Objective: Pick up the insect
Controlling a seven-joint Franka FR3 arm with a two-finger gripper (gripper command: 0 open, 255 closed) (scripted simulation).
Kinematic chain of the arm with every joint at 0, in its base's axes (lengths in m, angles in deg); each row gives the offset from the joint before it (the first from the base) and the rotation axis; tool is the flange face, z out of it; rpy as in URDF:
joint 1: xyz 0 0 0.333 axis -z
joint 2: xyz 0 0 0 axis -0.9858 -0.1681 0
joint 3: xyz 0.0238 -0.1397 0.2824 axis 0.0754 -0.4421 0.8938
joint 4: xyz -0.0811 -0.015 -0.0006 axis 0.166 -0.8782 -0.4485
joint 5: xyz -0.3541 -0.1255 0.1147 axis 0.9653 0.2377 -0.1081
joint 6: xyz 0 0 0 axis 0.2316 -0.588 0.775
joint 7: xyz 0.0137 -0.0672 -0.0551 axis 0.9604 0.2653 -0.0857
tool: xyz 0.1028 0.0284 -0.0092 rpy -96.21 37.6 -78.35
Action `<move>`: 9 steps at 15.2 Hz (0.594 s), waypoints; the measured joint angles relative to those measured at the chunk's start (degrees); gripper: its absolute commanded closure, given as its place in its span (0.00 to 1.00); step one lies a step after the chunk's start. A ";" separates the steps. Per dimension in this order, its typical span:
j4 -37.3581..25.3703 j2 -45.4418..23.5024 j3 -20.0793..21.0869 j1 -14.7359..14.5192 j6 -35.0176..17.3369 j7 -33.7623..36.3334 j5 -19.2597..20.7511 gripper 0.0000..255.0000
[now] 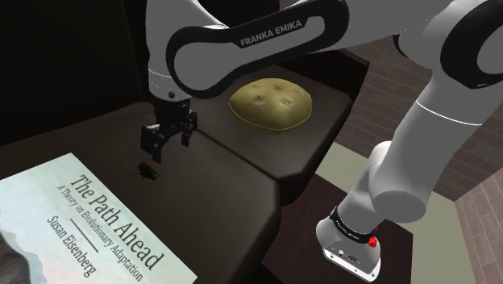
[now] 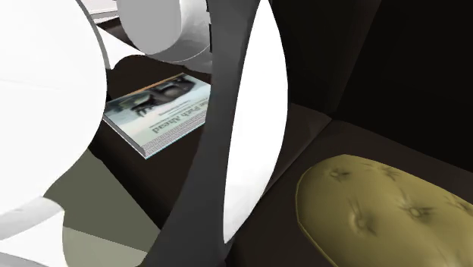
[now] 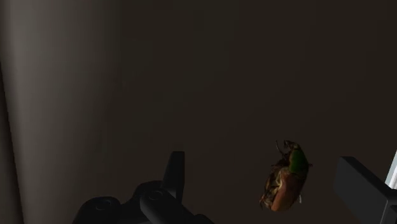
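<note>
- The end effector (image 1: 169, 148) points down at the seat (image 1: 234, 161), open wide and holding nothing.
- In the wrist view its fingers (image 3: 175, 172) stand well apart, with the insect (image 3: 286, 181) in the gap. Neither finger touches it, and it lies nearer one finger than the other, so it is off centre.
- The insect is a small beetle, brown with a green patch. It lies on the dark seat, and I cannot tell whether it is on its back or its side.
- In the shoulder view the insect sits just below the fingertips and apart from them, near the corner of the book (image 1: 89, 218).
- The book lies flat on the seat, at the shoulder view's lower left.
- An olive cushion (image 1: 270, 103) rests on the next seat, well apart from the insect and out of the way.
- The arm (image 1: 242, 48) reaches over from the shoulder view's right.
- Progress, as I judge it: the approach looks largely done, with the open fingers either side of the insect. The grasp itself has not begun.
- What is left is a small sideways correction, the last descent to the seat, closing on the insect, and the lift.
</note>
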 measured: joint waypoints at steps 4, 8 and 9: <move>-5.95 -7.40 0.99 -2.32 -2.10 3.44 4.01 0.00; -7.03 -10.62 1.02 -3.37 -4.32 4.83 5.65 0.00; -7.11 -11.16 0.95 -3.44 -4.76 4.91 5.89 0.00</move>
